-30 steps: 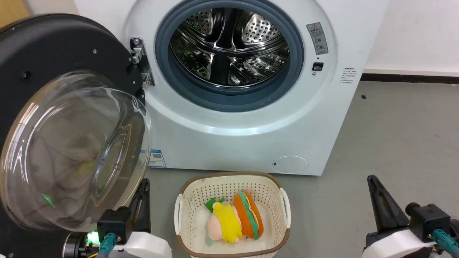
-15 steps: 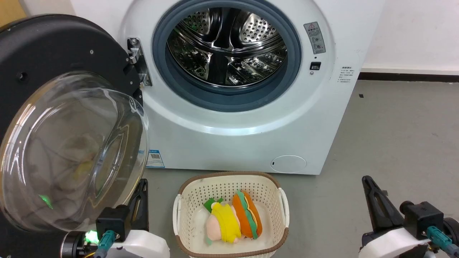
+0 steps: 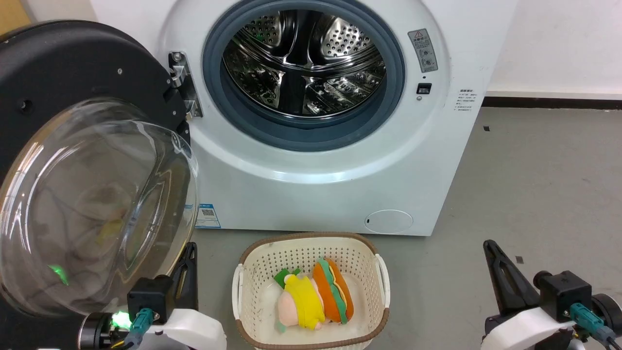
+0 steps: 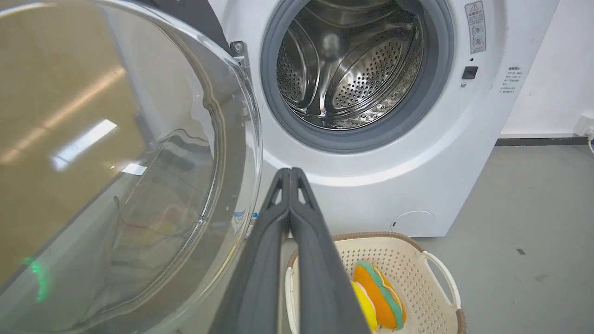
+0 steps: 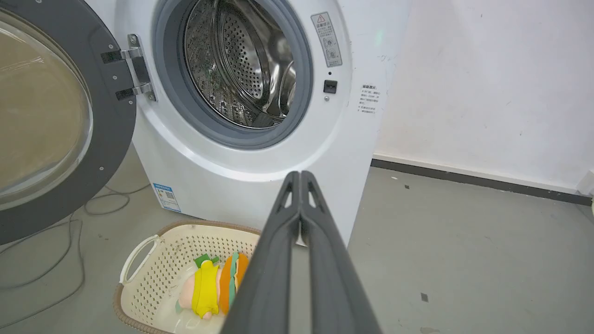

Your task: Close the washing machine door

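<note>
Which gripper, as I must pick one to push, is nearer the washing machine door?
Left. The left gripper sits close beside the washing machine door, at its lower edge; the right gripper is far off, beyond the basket.

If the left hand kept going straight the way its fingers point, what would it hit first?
Likely the big white front-loader washing machine, its panel below the grey rubber ring. The left hand would pass close beside the round black glass-bowled door; depth is unclear.

- Smooth grey floor (image 3: 534, 170), with a few small dark specks.
- White boxy front-loading washing machine (image 3: 316, 194) stands on it.
- Cream perforated plastic basket with brown rim (image 3: 311, 236) sits just before the washer.
- Thin grey cable (image 5: 82, 260) trails nearby.
</note>
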Controlling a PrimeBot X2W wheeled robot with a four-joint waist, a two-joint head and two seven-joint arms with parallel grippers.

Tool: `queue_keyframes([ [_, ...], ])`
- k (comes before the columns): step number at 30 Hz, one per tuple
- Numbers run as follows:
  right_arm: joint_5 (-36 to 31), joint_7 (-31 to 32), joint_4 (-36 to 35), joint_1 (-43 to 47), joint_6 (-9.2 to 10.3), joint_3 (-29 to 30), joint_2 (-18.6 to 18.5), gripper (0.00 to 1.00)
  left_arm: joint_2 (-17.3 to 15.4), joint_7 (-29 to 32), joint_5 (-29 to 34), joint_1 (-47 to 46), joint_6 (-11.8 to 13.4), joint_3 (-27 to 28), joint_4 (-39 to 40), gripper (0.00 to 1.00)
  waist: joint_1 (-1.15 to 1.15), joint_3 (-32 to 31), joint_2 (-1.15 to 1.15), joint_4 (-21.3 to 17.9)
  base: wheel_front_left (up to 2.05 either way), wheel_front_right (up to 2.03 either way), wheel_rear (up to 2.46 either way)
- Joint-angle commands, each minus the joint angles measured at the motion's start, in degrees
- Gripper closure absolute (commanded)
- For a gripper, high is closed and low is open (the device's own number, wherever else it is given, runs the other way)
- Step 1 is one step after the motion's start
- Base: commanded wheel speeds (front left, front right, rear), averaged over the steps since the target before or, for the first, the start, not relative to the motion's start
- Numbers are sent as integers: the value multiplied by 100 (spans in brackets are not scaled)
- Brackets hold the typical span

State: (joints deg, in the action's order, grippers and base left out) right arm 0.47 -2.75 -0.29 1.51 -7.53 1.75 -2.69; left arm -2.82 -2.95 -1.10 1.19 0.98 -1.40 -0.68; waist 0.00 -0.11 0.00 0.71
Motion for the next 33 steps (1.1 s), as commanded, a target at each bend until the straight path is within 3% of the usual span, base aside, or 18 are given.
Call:
queue_keyframes([
  [1,-38,32,17,-101,4,-30,-16,100,-5,46,50,-81,-23,26,34,100,0,1,0,-5,0,0,0],
  [9,5,81,6,-2,-1,-52,0,100,0,94,43,-5,-13,45,17,100,0,5,0,-27,0,0,0],
  [10,5,81,7,2,-1,-50,0,0,0,94,43,-4,-13,39,13,0,0,5,0,-28,0,0,0],
  [11,7,82,7,2,-1,-47,0,100,0,94,43,-4,-12,39,13,100,0,6,0,-28,0,0,0],
  [12,18,75,9,-1,-1,-39,0,0,1,87,40,-8,-8,38,13,0,0,7,0,-29,0,0,0],
  [26,349,-71,60,-55,0,67,-2,0,-10,-58,35,-87,74,2,74,0,0,22,0,-17,0,0,0],
  [27,370,-82,62,-57,0,72,-2,0,-14,-69,40,-97,79,-1,90,7,0,22,0,-13,0,0,0],
  [28,389,-92,64,-59,0,78,-3,0,-17,-79,45,-106,85,-4,107,71,0,23,0,-8,0,0,0],
  [29,409,-103,66,-60,0,85,-3,0,-23,-89,50,-116,90,-8,122,100,0,24,0,-3,0,0,0],
  [33,499,-144,84,-68,0,120,-3,0,-50,-131,73,-159,118,-26,197,100,0,26,0,19,0,0,0],
])
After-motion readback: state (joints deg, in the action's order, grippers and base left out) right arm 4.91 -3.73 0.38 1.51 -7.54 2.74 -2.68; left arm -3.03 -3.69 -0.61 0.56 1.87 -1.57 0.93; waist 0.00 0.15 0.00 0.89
